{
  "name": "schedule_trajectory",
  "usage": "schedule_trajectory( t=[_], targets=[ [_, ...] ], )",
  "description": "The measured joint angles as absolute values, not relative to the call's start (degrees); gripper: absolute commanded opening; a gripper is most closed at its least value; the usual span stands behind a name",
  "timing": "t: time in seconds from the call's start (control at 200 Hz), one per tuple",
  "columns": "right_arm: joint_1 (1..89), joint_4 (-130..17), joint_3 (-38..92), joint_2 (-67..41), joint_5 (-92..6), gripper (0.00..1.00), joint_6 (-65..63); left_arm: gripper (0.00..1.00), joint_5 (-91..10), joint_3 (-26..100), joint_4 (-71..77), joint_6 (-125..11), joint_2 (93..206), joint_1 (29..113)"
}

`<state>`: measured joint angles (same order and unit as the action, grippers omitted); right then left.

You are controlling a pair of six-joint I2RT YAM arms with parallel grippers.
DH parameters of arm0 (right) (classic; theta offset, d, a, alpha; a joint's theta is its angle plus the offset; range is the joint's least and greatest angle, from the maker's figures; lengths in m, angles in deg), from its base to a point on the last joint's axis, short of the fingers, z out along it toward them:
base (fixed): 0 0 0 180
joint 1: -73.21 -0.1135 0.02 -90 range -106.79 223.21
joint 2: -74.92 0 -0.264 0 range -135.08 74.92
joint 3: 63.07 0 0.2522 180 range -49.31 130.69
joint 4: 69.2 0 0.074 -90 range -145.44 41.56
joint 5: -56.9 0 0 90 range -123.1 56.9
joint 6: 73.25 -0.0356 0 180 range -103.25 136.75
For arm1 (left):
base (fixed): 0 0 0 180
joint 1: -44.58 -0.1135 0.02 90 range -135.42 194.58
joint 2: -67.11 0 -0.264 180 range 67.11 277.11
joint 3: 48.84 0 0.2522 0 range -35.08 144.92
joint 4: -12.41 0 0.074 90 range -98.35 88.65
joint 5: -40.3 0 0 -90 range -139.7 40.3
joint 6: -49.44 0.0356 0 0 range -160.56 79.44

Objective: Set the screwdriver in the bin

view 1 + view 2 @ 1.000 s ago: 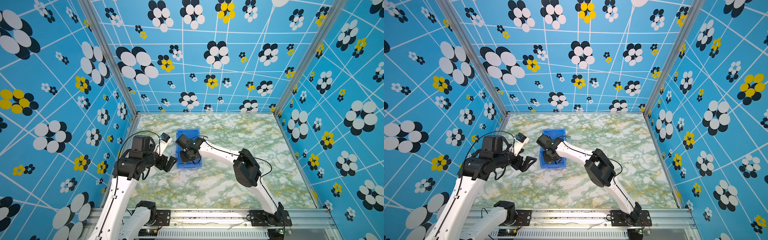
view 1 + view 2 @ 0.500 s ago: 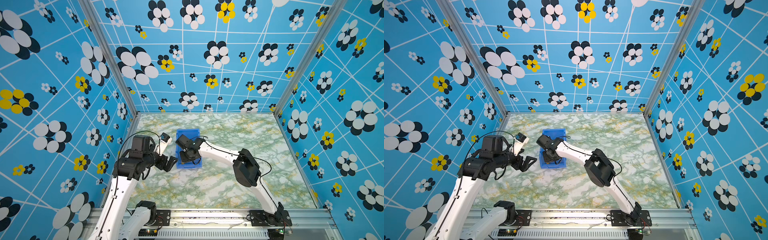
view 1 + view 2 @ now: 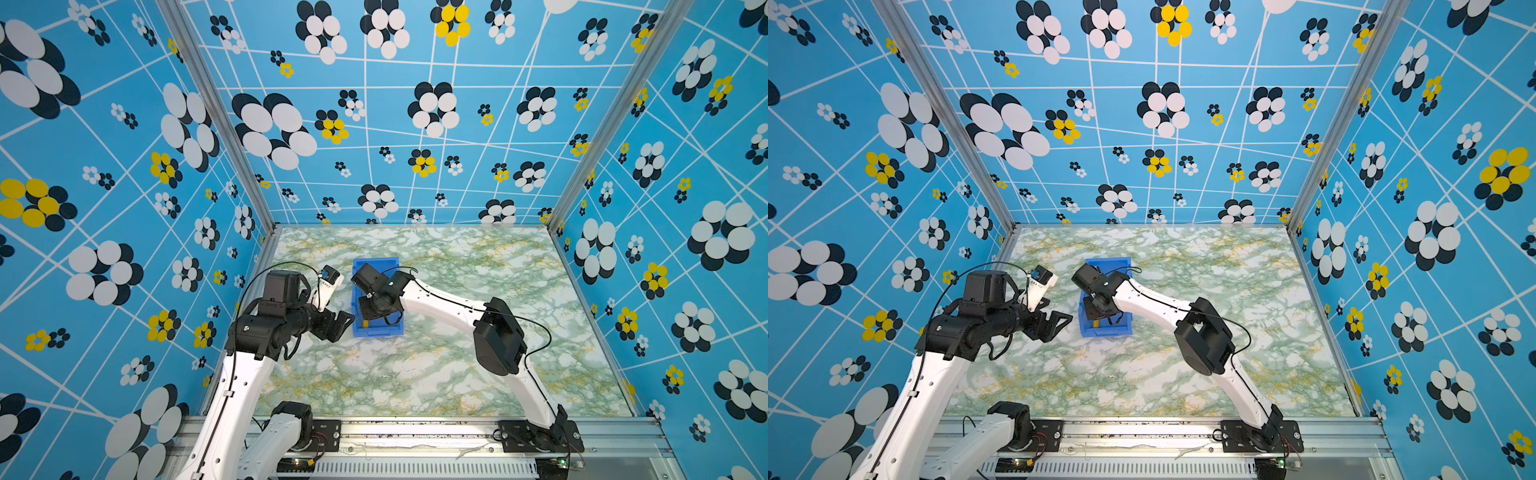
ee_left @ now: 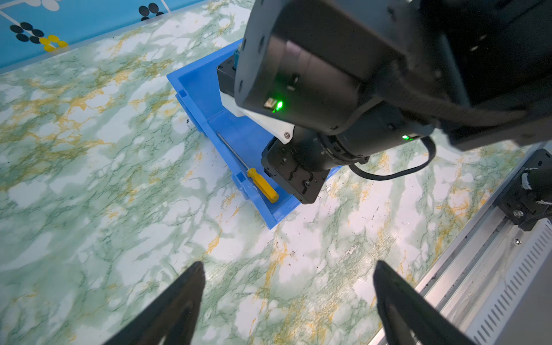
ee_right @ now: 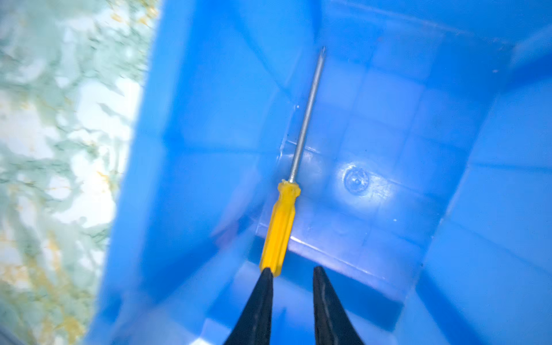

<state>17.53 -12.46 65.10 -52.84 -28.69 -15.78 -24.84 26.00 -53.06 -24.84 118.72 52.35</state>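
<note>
Nothing visibly moved in both top views since a second ago. My right gripper point(image 5: 292, 268) has its fingers narrowly parted and has let go. The screwdriver point(image 5: 280, 227) lies flat in the bin point(image 5: 185, 119) along a side wall, handle end right at one fingertip, near the low front lip. I should lift straight up, with no sideways drag. My left gripper point(image 4: 288, 264) is spread wide and empty over the worktop point(image 4: 89, 209).

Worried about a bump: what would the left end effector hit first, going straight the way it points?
Probably the bin, at its outer side wall near the front corner; the left end effector points at it, depth unclear.
</note>
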Motion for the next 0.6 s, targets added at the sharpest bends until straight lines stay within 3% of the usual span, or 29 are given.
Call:
schedule_trajectory(
  t=[0.09,0.23,0.385,0.465,0.6],
  targets=[
    [17.53,-12.72,63.6,-48.19,-28.41,0.27,-15.78,0.71,-24.84,25.69,-52.29,-24.88,118.74,52.13],
    [17.53,-13.68,60.73,-40.8,-27.38,0.29,-15.74,0.9,-25.21,24.64,-51.81,-24.9,118.79,52.09],
    [17.53,-15.17,55.62,-34.79,-26.16,0.33,-15.24,0.97,-25.73,23.44,-51.48,-24.9,119.38,52.09],
    [17.53,-15.37,53.13,-32.76,-25.24,0.4,-14.98,0.99,-26.15,23.24,-51.51,-24.88,120.16,52.09],
    [17.53,-15.65,48.84,-29.68,-22.18,0.62,-14.14,0.99,-26.83,23.24,-51.51,-24.84,121.39,52.09]
  ],
)
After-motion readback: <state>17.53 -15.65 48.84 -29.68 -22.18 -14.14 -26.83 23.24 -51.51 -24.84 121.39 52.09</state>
